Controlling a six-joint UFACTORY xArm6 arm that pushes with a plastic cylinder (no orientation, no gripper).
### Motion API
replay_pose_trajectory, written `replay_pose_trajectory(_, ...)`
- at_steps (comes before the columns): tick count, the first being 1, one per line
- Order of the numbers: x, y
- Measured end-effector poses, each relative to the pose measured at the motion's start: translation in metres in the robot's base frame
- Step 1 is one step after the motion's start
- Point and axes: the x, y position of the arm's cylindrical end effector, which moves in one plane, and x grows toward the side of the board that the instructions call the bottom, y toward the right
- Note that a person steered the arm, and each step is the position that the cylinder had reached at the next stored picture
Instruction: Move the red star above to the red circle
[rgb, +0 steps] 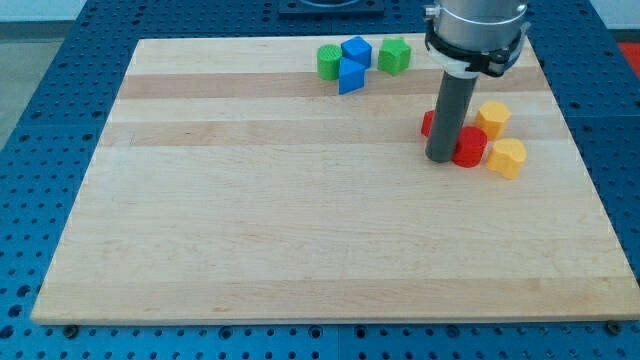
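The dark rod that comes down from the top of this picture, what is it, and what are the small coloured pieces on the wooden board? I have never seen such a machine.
The rod is the end effector of a robot arm. It cannot grasp; my tip only slides along the wooden board and pushes blocks, so nothing is held. There is one camera view, looking down at the board at a slant.

My tip now stands among a cluster at the view's right: one red block just to its right, another red block partly hidden behind the rod, and two yellow blocks further right. Near the view's top lie two green blocks and two blue blocks.
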Motion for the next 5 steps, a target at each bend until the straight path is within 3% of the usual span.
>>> replay_pose_trajectory(1,0.0,0.002)
replay_pose_trajectory(3,-0.007,-0.083)
replay_pose_trajectory(4,-0.046,-0.083)
replay_pose_trajectory(5,-0.055,-0.082)
